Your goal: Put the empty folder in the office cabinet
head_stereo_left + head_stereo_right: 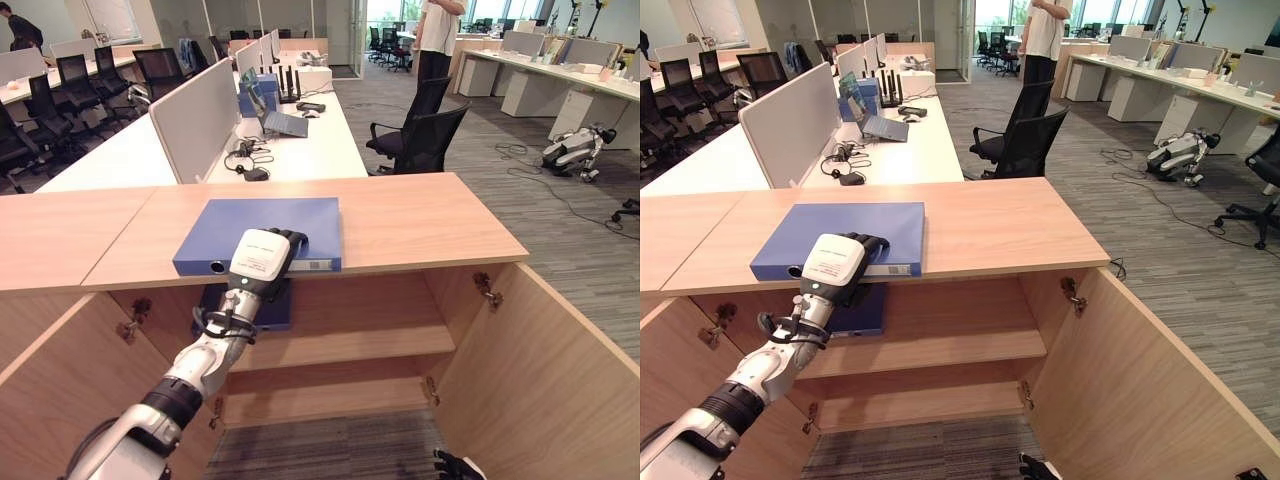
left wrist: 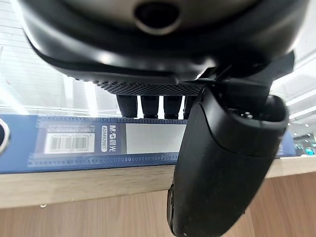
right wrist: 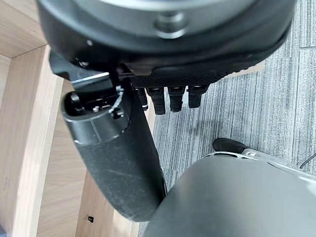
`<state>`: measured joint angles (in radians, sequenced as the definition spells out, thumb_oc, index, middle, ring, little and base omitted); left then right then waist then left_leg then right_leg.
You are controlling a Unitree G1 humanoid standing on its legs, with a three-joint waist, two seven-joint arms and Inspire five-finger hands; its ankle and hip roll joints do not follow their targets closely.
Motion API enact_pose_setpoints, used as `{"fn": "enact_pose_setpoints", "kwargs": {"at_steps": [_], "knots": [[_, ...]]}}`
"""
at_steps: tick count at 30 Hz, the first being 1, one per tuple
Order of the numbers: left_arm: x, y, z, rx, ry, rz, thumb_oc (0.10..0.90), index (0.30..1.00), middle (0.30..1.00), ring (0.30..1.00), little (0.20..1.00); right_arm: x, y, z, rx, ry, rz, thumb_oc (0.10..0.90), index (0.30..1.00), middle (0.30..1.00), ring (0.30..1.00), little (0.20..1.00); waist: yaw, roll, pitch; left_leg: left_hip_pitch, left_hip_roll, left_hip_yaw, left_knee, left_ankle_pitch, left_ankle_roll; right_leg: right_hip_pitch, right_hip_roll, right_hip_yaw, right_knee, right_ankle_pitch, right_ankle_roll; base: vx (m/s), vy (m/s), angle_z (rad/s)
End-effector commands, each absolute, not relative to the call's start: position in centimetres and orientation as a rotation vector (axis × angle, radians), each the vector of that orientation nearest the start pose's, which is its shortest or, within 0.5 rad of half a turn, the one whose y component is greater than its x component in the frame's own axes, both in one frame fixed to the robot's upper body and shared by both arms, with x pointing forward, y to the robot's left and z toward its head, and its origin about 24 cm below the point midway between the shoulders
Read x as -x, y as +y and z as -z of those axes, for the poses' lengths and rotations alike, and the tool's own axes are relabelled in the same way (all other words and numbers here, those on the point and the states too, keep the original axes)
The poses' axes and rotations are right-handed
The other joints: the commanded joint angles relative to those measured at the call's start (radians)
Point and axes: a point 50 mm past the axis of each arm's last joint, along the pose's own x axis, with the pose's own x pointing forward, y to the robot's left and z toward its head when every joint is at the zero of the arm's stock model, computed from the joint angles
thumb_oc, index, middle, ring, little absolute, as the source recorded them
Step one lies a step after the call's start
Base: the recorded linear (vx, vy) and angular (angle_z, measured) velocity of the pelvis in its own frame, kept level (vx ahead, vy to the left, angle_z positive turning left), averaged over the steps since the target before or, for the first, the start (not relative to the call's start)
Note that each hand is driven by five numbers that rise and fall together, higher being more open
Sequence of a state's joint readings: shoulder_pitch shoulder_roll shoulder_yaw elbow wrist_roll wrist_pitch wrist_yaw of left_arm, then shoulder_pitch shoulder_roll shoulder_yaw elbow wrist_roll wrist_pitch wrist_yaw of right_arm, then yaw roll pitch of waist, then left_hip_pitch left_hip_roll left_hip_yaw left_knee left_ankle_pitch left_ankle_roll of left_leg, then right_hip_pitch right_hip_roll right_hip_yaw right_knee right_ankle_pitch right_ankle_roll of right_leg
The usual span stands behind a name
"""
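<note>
A blue folder (image 1: pixel 270 225) lies flat on the wooden top of the cabinet (image 1: pixel 420 220), its labelled spine (image 2: pixel 98 140) at the front edge. My left hand (image 1: pixel 262 255) is at that spine, half open. Its fingers (image 2: pixel 148 104) reach straight over the folder's top, and the thumb (image 2: pixel 222 163) hangs in front of the cabinet's edge. The cabinet stands open below, with a bare shelf (image 1: pixel 370 340) inside. My right hand (image 3: pixel 118 148) hangs low by the carpet with relaxed fingers and holds nothing.
A second blue folder (image 1: pixel 270 310) sits on the upper shelf just behind my left wrist. The right door (image 1: pixel 540 380) swings wide toward me. Beyond the cabinet are desks, a black chair (image 1: pixel 420 140), a standing person (image 1: pixel 435 40) and a robot dog (image 1: pixel 575 150) on the floor.
</note>
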<state>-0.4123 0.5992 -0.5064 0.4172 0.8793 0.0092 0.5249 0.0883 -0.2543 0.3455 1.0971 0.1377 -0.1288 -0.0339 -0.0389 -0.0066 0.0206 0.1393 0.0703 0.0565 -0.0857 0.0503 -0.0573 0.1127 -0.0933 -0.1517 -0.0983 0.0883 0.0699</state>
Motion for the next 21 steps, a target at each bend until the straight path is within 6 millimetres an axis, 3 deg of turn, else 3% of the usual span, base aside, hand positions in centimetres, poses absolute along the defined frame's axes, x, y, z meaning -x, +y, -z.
{"fn": "enact_pose_setpoints", "kwargs": {"at_steps": [1,8,16,21], "knots": [[-33.8,17.4,-14.7,-1.401,-0.65,-0.21,0.4,0.3,0.3,0.3,0.3,-10.5,-22.3,15.3,0.358,1.032,-0.067,0.8,0.9,0.9,0.9,0.9,0.018,0.003,0.031,0.069,-0.026,-0.024,-0.002,-0.134,-0.004,0.089,0.001,0.003,0.011,-0.155,0.068,-0.05,0.004,0.0],[-31.6,18.1,-13.4,-1.295,-0.624,-0.214,0.4,0.3,0.3,0.3,0.3,-10.5,-21.9,15.4,0.336,1.029,-0.053,0.8,0.9,0.9,0.9,0.9,0.037,0.0,0.035,0.06,-0.029,-0.035,-0.002,-0.123,-0.001,0.085,-0.001,-0.005,0.011,-0.146,0.063,-0.02,-0.001,0.0],[-26.7,21.2,-9.7,-1.172,-0.473,-0.245,0.4,0.3,0.3,0.3,0.3,-11.0,-21.3,15.4,0.329,1.014,-0.051,0.8,0.9,0.9,0.9,0.9,0.085,-0.001,0.044,0.053,-0.028,-0.026,-0.002,-0.117,0.003,0.076,0.004,-0.016,0.011,-0.137,0.059,-0.02,-0.002,-0.1],[-24.5,21.8,-9.1,-1.126,-0.439,-0.204,0.4,0.3,0.3,0.3,0.3,-10.7,-21.6,15.4,0.311,1.024,-0.029,0.8,0.9,0.9,0.9,0.9,0.1,-0.001,0.049,0.05,-0.03,-0.044,-0.002,-0.121,0.003,0.084,0.001,-0.024,0.011,-0.147,0.063,-0.01,0.002,-0.03]]}}
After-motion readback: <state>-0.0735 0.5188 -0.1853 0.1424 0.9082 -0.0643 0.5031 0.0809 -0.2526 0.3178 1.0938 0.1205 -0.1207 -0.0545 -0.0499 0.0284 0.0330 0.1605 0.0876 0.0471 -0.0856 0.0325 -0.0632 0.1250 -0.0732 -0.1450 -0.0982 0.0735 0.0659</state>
